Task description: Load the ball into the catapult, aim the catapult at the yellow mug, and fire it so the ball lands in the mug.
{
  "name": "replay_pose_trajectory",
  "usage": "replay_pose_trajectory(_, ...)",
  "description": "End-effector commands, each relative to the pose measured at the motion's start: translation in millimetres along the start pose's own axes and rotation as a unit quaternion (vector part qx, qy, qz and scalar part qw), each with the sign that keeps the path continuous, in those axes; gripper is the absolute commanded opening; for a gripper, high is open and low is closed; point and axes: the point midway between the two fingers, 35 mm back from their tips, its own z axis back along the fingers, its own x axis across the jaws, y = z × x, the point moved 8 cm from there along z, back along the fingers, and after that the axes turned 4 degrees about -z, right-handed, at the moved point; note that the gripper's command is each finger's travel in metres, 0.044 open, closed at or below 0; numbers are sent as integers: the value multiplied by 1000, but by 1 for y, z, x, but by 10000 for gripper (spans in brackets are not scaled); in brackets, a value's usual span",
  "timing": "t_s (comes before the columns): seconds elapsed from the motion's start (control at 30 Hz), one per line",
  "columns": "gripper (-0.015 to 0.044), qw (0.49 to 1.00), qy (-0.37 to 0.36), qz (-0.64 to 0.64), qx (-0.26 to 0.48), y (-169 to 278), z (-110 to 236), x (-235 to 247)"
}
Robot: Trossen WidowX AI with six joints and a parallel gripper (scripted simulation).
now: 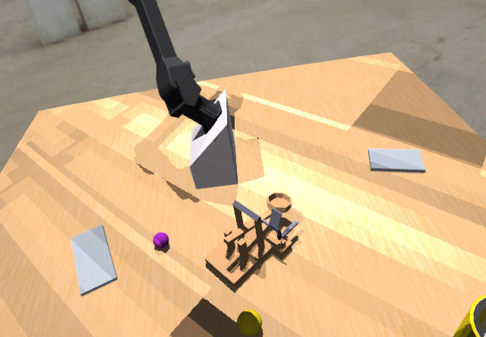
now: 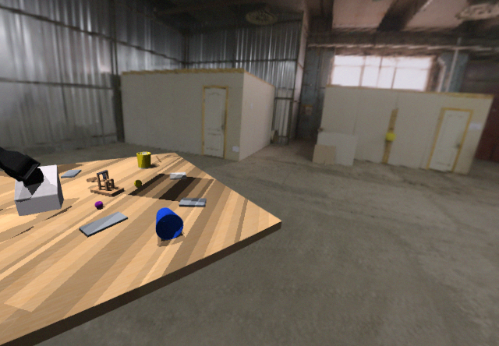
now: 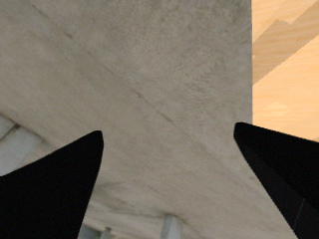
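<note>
While the wooden table point(image 1: 353, 90) is carrying everything, the black arm point(image 1: 156, 39) is rising from a white box point(image 1: 215, 161), which is standing behind the catapult point(image 1: 250, 243). The gripper point(image 3: 166, 149) is up in the air past the table's back edge with fingers spread wide apart, clamping nothing. Gray plates are lying left point(image 1: 93, 259) and far right point(image 1: 396, 159) of the catapult. The yellow mug point(image 1: 472, 319) is standing well off to the catapult's front right. The purple ball point(image 1: 160, 240) is resting on the table just left of the catapult, and a yellow ball point(image 1: 249, 322) is sitting in front of it.
</note>
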Motion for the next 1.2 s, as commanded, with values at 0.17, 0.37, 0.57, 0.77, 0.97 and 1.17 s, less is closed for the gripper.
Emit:
replay_pose_trajectory(0.17,440,998,-20,-14,-55,-23,22,-4)
replay_pose_trajectory(0.37,440,989,-77,-55,-117,-60,83,-11)
replay_pose_trajectory(0.57,440,970,-131,-100,-178,-96,148,-35)
replay_pose_trajectory(0.77,440,943,-176,-159,-234,-131,206,-68)
replay_pose_trajectory(0.97,440,905,-215,-231,-285,-165,258,-115)
replay_pose_trajectory(1.17,440,859,-245,-308,-328,-195,301,-172)
